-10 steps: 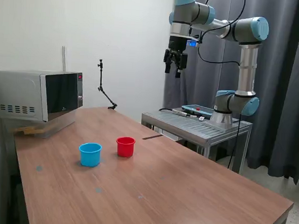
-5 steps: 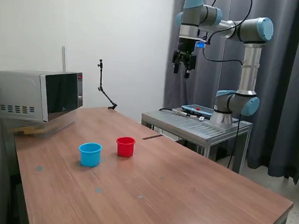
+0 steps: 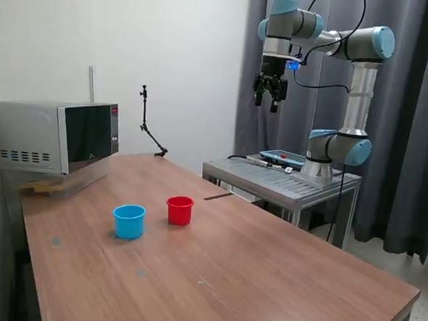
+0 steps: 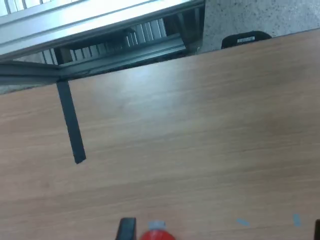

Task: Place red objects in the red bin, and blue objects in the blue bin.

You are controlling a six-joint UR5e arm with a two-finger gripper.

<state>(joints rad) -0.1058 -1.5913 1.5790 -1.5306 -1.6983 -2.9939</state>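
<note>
Red cup [image 3: 180, 209] and light blue cup [image 3: 129, 221] stand mid-table, contents unseen; gripper [image 3: 268, 102] high beyond the far edge, jaws open.

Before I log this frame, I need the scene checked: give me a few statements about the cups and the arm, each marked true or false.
1. The red cup and the blue cup stand upright on the wooden table. True.
2. The gripper is lowered into the red cup. False: it hangs high above the table, far from both cups.
3. The blue cup is on the exterior view's left of the red cup. True.
4. The microwave door is open. False: it is closed.
</note>
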